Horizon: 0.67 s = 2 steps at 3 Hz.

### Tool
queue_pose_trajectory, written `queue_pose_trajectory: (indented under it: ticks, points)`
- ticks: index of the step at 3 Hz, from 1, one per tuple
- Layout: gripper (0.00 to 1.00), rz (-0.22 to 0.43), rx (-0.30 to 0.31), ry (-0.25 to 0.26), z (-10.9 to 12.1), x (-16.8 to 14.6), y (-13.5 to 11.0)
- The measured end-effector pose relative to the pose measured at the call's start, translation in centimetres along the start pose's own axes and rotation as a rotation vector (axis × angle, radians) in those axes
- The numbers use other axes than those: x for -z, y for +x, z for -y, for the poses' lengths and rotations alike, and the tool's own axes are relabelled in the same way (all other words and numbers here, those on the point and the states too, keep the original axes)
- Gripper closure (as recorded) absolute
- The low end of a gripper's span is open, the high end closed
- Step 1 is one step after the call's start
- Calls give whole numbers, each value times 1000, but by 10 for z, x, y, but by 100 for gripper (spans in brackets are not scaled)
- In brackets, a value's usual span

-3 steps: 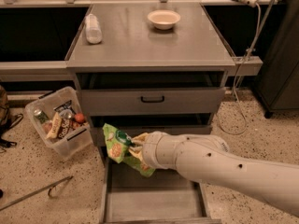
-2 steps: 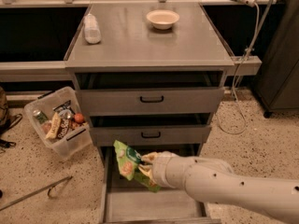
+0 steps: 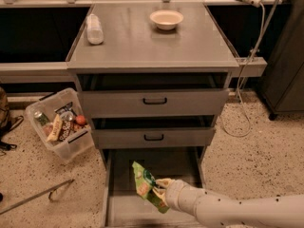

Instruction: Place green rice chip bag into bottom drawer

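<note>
The green rice chip bag [image 3: 145, 186] is a crinkled bright green snack bag with tan rice-cake pictures. My gripper [image 3: 161, 189] is shut on its right side and holds it above the open bottom drawer [image 3: 124, 166], near the drawer's front middle. The white arm comes in from the lower right. The bottom drawer is pulled out, with a flat grey floor and low side walls. The bag hangs tilted, and whether it touches the floor cannot be told.
Two shallower grey drawers with black handles [image 3: 155, 100] sit above. The cabinet top holds a white bowl [image 3: 166, 19] and a plastic bottle [image 3: 94, 29]. A clear bin of snacks [image 3: 61, 124] stands on the floor to the left. A cable [image 3: 247, 80] hangs at the right.
My gripper with the bag has moved down and to the right, from beside the middle drawer to over the open bottom drawer. The camera view has not shifted.
</note>
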<state>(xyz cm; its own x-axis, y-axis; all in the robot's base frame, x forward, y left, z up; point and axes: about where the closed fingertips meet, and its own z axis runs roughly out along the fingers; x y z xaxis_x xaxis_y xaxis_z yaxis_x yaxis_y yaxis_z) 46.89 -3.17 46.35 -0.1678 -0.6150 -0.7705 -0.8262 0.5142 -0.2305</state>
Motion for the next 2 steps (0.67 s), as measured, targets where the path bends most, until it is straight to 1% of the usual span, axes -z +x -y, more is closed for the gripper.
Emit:
queue_pose_trajectory:
  ticks: [1,2]
  points:
    - [100,-1,-60,-48,-27,-17,21]
    - [100,6,-51,-49,-27,-23,23]
